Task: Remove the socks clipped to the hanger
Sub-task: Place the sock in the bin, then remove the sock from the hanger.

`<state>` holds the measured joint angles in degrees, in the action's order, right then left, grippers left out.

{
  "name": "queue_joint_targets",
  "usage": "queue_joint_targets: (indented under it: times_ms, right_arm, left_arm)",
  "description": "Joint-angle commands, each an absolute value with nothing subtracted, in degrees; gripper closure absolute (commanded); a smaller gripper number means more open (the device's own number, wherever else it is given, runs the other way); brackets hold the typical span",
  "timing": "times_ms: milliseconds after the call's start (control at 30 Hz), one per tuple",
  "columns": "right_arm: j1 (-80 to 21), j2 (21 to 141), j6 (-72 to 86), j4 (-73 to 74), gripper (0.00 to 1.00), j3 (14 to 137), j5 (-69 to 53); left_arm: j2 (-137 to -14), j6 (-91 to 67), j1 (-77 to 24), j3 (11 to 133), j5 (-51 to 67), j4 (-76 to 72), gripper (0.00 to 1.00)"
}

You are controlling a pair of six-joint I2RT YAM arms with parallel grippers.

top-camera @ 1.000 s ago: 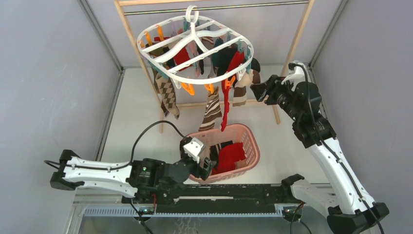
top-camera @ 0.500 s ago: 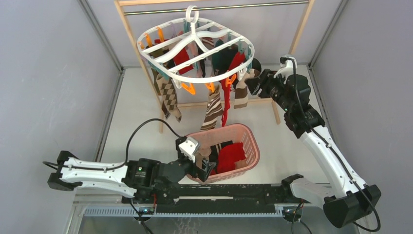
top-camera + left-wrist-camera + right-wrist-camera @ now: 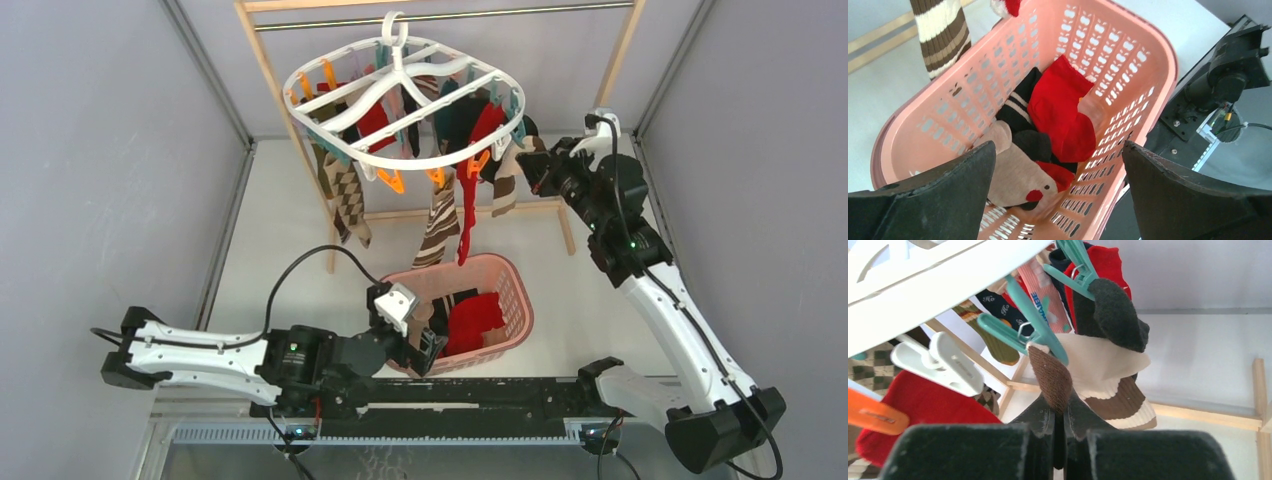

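Pinching the right tool [image 3: 1059, 412] together on the brown end of a brown-and-cream sock [image 3: 1050, 380] at the right edge of the hanger [image 3: 938, 290], just under the teal clip [image 3: 1033, 325] gripping it; holding the left tool [image 3: 1058, 150], jaws wide apart, well below the hanger's near side; showing the pink basket [image 3: 1158, 65] down there too, carrying red, black and beige socks [image 3: 1063, 110]

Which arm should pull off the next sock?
Right. The right gripper is shut on the brown sock under a teal clip on the hanger; the left gripper hangs open over the pink basket.
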<state>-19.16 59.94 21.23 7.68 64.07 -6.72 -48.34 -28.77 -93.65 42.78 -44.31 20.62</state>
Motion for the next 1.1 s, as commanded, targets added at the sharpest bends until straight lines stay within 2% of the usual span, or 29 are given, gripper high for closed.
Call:
queue_joint_targets:
  times_ms: [0, 400, 633, 800, 1067]
  right_arm:
    - [-19.56, 56.21, 20.51, 6.7, 1.0, 64.56, -7.04]
    - [-28.59, 50.72, 19.49, 11.71, 1.0, 64.52, -4.08]
    - [-36.2, 48.61, 18.28, 14.23, 1.0, 64.55, 1.68]
    - [-37.99, 46.36, 18.36, 16.16, 1.0, 64.56, 6.22]
    - [-37.97, 44.56, 20.32, 15.9, 1.0, 64.68, 3.99]
  left_arm:
    - [-49.86, -25.81, -94.04, 50.84, -44.56, 18.74, 0.0]
    - [-53.12, -19.87, -93.96, 61.85, -52.76, 20.69, 0.0]
    - [-45.62, -21.6, -90.1, 59.2, -53.78, 23.85, 0.0]
    - [-41.63, -22.91, -86.78, 58.02, -53.26, 27.35, 0.0]
    - [-43.67, -20.99, -85.98, 58.86, -51.08, 25.69, 0.0]
